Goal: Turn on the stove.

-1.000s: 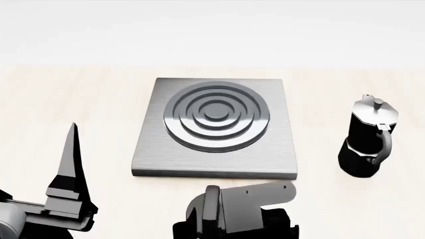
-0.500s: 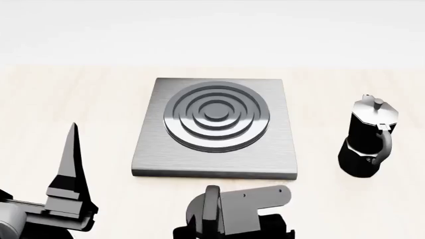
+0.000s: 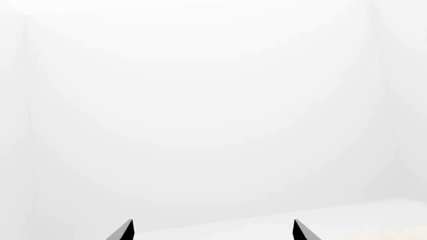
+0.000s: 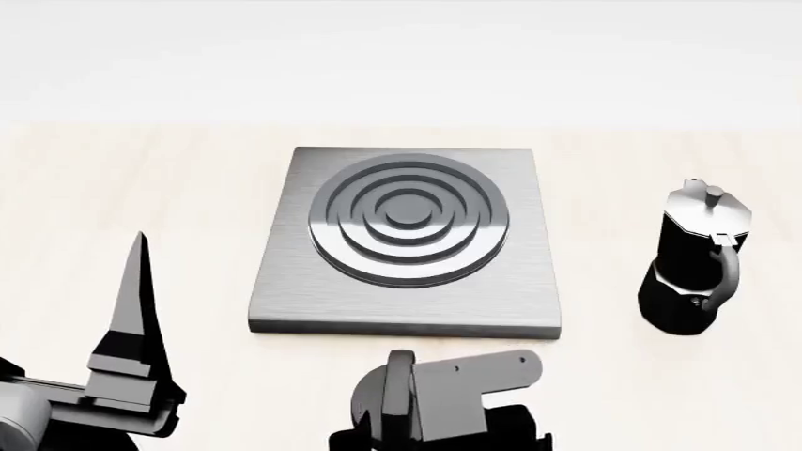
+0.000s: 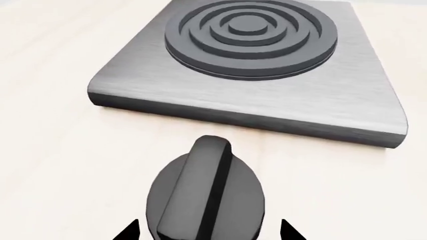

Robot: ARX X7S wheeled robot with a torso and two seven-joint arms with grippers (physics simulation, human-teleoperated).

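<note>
Right claw [image 5: 207, 231] spread, knob [image 5: 207, 192] sits between its tips, ridge pointing toward the stove [image 5: 267, 95]. Left claw [image 3: 212, 231] spread, idle, farther off.

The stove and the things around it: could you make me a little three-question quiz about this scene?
1. True or false: a pot sits on the stove burner.
2. Which object stands at the robot's right of the stove: A) frying pan, B) coffee pot, C) kettle?
3. What lies between the fingertips of the right end effector?

Key: 1. False, the burner is bare. 2. B. 3. The black knob, which sits on the table in front of the stove's near edge; no grip shows.
</note>
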